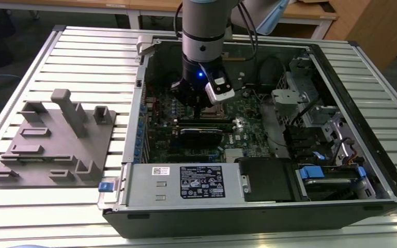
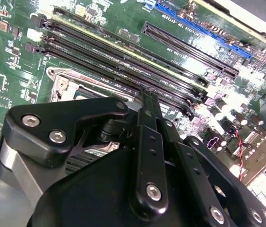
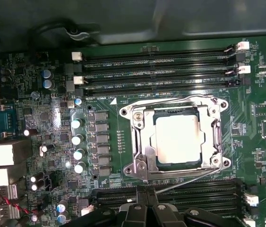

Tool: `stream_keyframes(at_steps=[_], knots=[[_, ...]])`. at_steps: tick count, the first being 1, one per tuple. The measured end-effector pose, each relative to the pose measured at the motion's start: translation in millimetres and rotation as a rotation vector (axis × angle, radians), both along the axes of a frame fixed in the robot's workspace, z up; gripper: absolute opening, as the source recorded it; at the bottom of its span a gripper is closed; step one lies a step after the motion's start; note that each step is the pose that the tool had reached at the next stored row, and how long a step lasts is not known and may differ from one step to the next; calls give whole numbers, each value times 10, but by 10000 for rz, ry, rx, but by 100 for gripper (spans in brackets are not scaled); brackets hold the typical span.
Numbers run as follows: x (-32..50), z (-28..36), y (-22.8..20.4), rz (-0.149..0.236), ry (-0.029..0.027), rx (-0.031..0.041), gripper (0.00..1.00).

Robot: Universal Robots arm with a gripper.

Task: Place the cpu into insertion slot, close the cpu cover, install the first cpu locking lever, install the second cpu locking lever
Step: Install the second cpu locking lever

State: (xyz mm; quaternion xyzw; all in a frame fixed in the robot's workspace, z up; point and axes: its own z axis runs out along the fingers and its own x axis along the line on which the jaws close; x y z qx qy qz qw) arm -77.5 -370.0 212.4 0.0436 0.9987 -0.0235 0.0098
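Pale silver cpu [image 3: 177,138] in silvery cpu cover [image 3: 142,137], green circuit board [image 3: 260,156], black gripper [image 2: 144,109]

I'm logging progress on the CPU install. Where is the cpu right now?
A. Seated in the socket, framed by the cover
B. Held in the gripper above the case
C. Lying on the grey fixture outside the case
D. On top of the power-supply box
A: in the first wrist view the cpu lies flat in the socket, its top showing through the cover window.

Glare whitens the cpu [image 3: 179,138]; case interior sits dim.
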Motion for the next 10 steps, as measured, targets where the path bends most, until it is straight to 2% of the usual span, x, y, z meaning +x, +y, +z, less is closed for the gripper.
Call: stream_keyframes(at_steps=[10], knots=[[-27,-13,0,-2,-2,1,10]])
